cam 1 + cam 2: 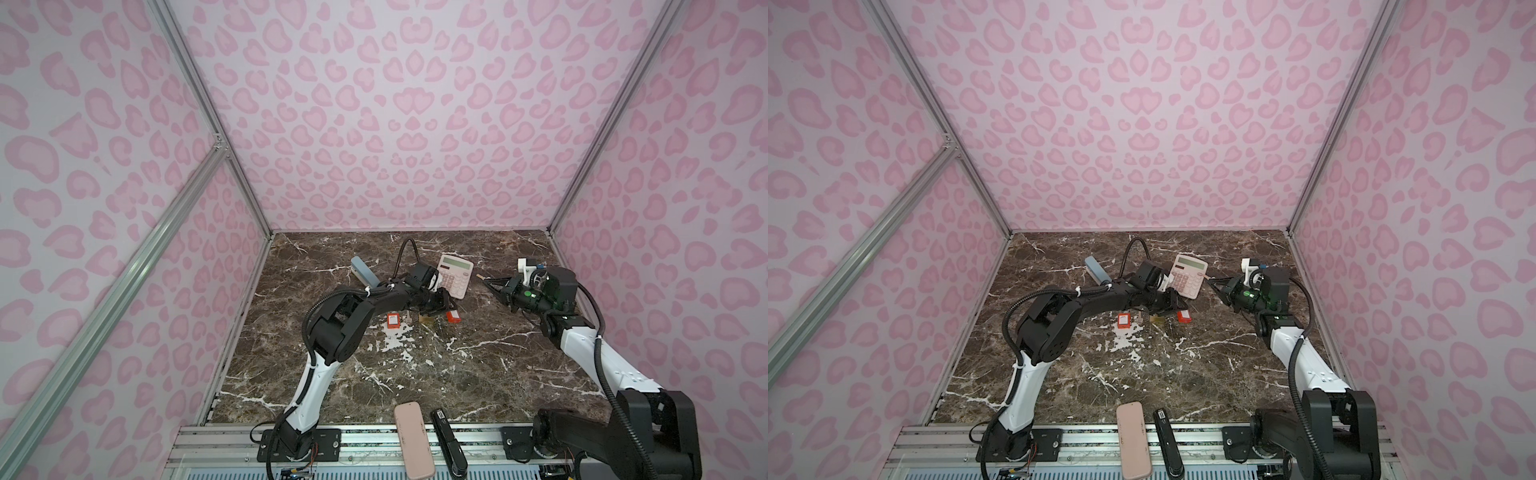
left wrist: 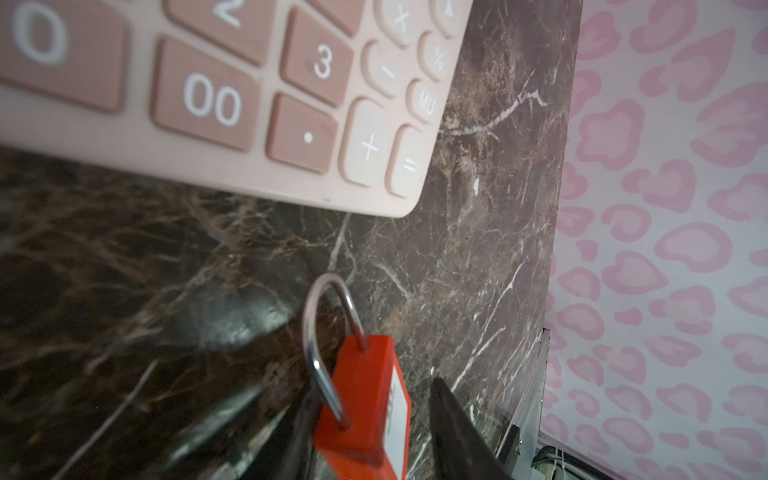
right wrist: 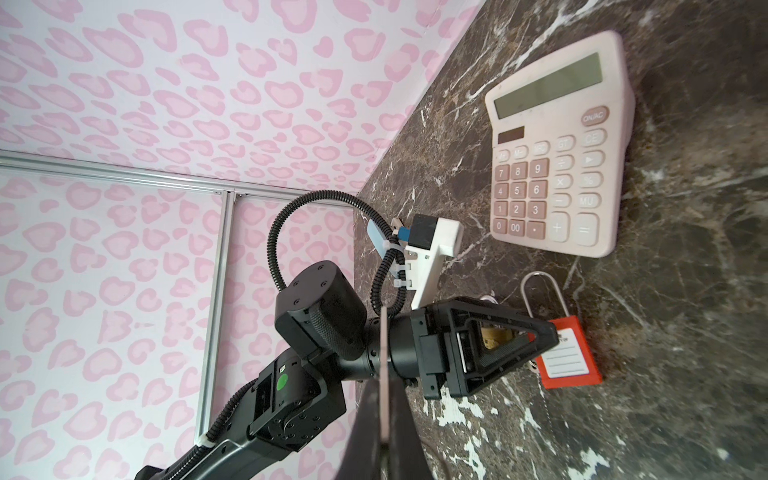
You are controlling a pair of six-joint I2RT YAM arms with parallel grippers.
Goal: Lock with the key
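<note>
A red padlock (image 2: 361, 399) with a long steel shackle and a white label lies on the marble table (image 1: 478, 365), just in front of the calculator. My left gripper (image 2: 370, 388) straddles its body. The jaws are open, with a clear gap between one finger (image 2: 453, 424) and the lock. Both top views show this padlock (image 1: 453, 316) (image 1: 1183, 316) at the left gripper's tip (image 1: 446, 305). My right gripper (image 3: 384, 388) hovers to the right (image 1: 488, 284). It is shut on a thin flat tan piece seen edge-on, which I take for the key (image 3: 384, 353).
A pink calculator (image 1: 455, 276) lies behind the lock. A second red padlock (image 1: 392, 321) and a brass padlock (image 1: 427, 319) sit under the left arm. A blue-grey block (image 1: 365, 272) is at the back left. A pink case (image 1: 413, 440) and a black stapler (image 1: 449, 442) lie at the front edge.
</note>
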